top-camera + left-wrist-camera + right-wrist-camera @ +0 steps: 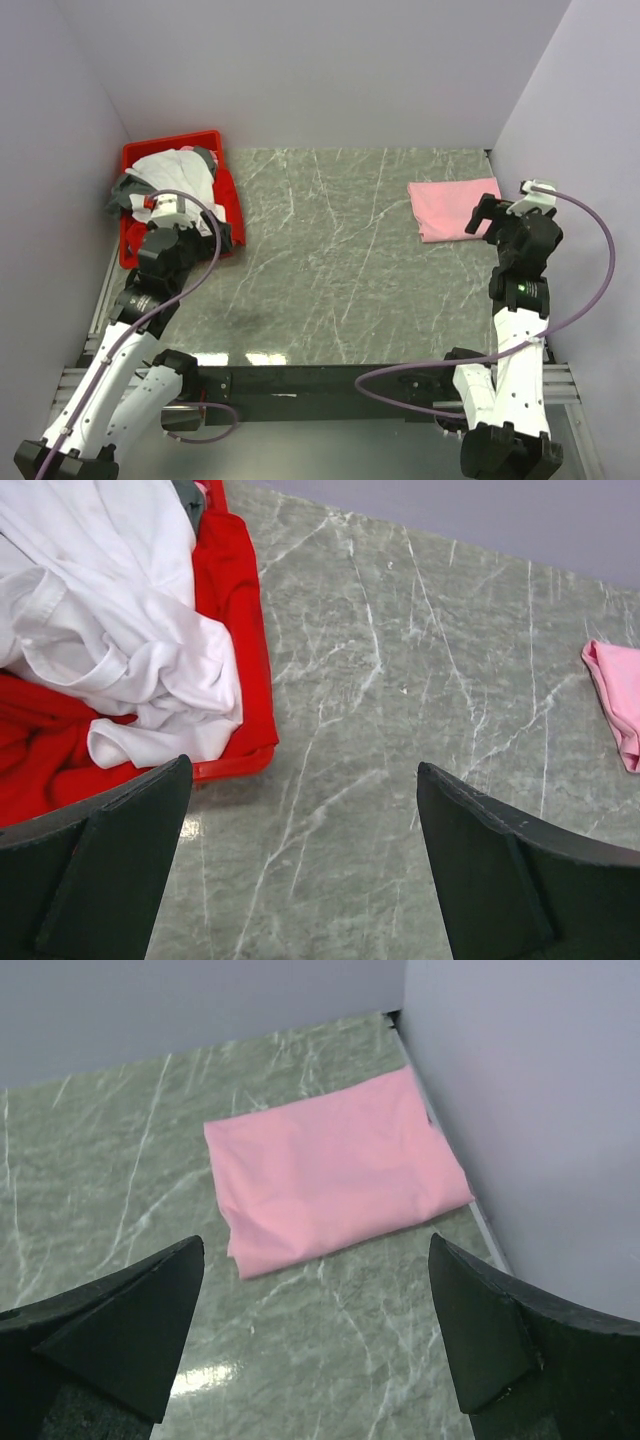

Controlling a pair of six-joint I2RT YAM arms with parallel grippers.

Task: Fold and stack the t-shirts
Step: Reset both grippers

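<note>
Pink tee lay folded far right, just ahead of the right gripper, fingers spread and empty, while the white tee in the bin lay forward-left of the nearer left gripper, likewise spread.

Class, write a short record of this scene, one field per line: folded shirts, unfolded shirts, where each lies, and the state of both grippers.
Folded: pink t-shirt, flat on the table, far right corner
Unfolded: white t-shirt crumpled over a red garment; grey garment hanging over the left rim
Container: red bin, far left corner
Left gripper: open, empty, at the bin's near edge
Right gripper: open, empty, just short of the pink t-shirt
</note>
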